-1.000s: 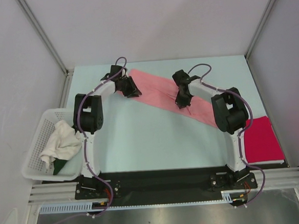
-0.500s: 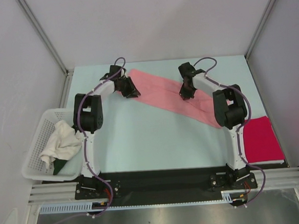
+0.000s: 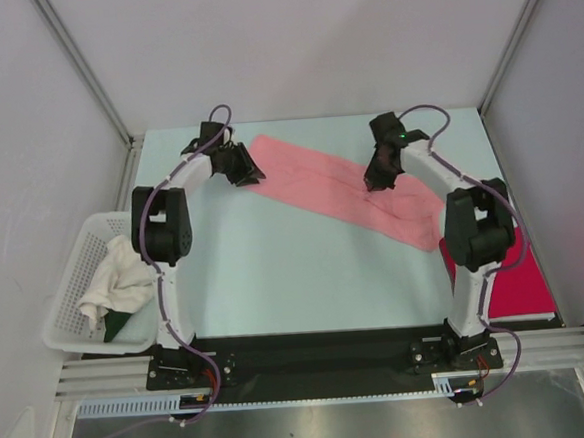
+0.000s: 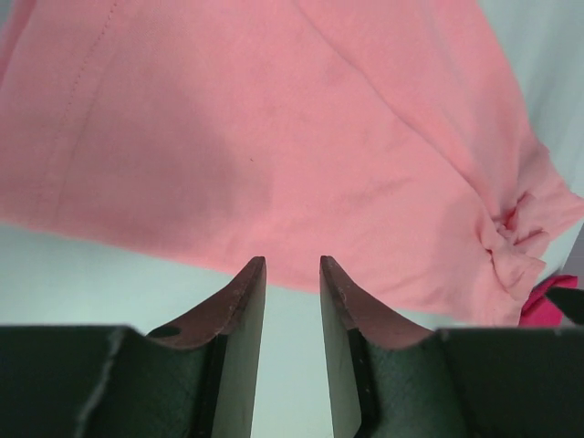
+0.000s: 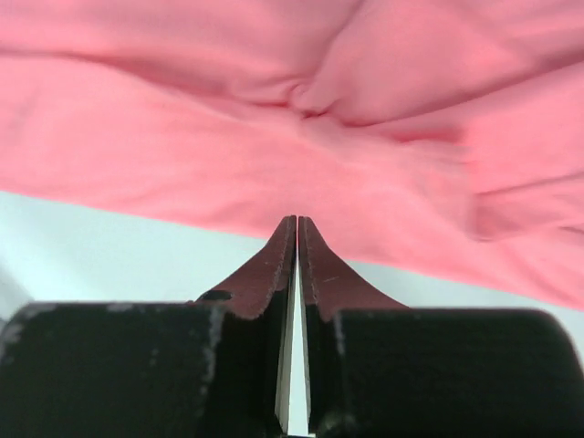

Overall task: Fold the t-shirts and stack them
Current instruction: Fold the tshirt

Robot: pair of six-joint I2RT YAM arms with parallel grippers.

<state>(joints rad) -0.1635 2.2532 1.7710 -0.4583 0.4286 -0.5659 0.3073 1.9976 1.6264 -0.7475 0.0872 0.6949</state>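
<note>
The salmon-pink t-shirt (image 3: 320,182) lies as a long diagonal band across the far middle of the table. My left gripper (image 3: 252,174) is open at the band's far-left end. In the left wrist view the open gripper (image 4: 289,265) holds nothing and its tips reach the near hem of the shirt (image 4: 274,137). My right gripper (image 3: 373,181) is over the band's right half. In the right wrist view the gripper (image 5: 297,221) is shut, with its tips at the edge of the puckered cloth (image 5: 228,137). The magenta-red t-shirt (image 3: 521,273) lies flat at the near right, partly behind the right arm.
A white lattice basket (image 3: 66,290) sits off the table's left edge, holding a crumpled white cloth (image 3: 116,276) and a dark green piece. Metal frame posts and grey walls enclose the table at the back and sides.
My right gripper has moved from the middle of the pink shirt towards the far right, its arm swinging outward. My left gripper has shifted slightly back and left. The shirt lies flatter.
</note>
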